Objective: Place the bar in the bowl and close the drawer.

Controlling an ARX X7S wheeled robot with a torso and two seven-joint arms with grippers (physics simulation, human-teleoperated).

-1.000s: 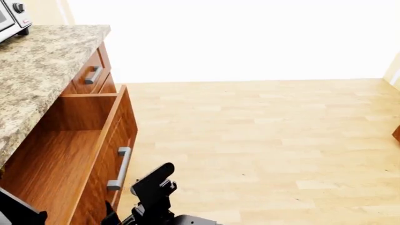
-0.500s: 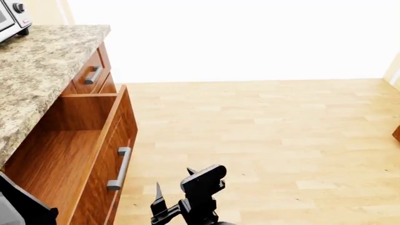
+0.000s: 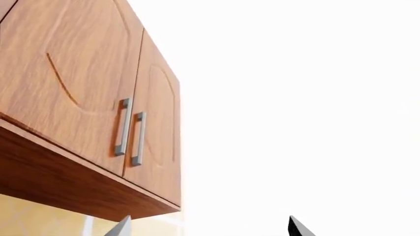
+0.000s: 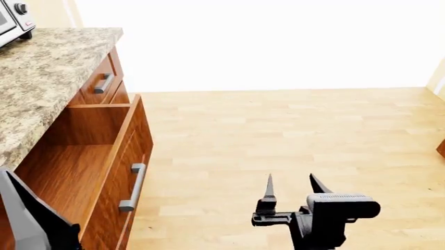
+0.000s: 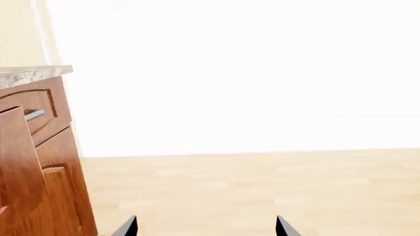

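Note:
The drawer (image 4: 76,166) stands pulled far out under the granite counter at the left of the head view. Its wood-grain inside looks bare where it shows, and its grey bar handle (image 4: 132,186) faces the floor side. The right wrist view shows the drawer's front (image 5: 13,157) at a slant. My right gripper (image 4: 293,182) hangs open and empty over the floor, well to the right of the handle, also open in its own view (image 5: 205,227). My left gripper (image 3: 208,230) is open and empty, pointing up at wall cabinets. The bar and the bowl are out of view.
A granite countertop (image 4: 41,78) runs along the left with a toaster (image 4: 12,21) at its far corner. A shut upper drawer (image 4: 104,82) sits beyond the open one. Wall cabinets (image 3: 85,88) with vertical handles hang above. Light wood floor (image 4: 292,130) spreads to the right.
My right gripper has swung right, away from the drawer handle, and now points its fingers upward over the floor. The left arm has risen further into the lower left corner.

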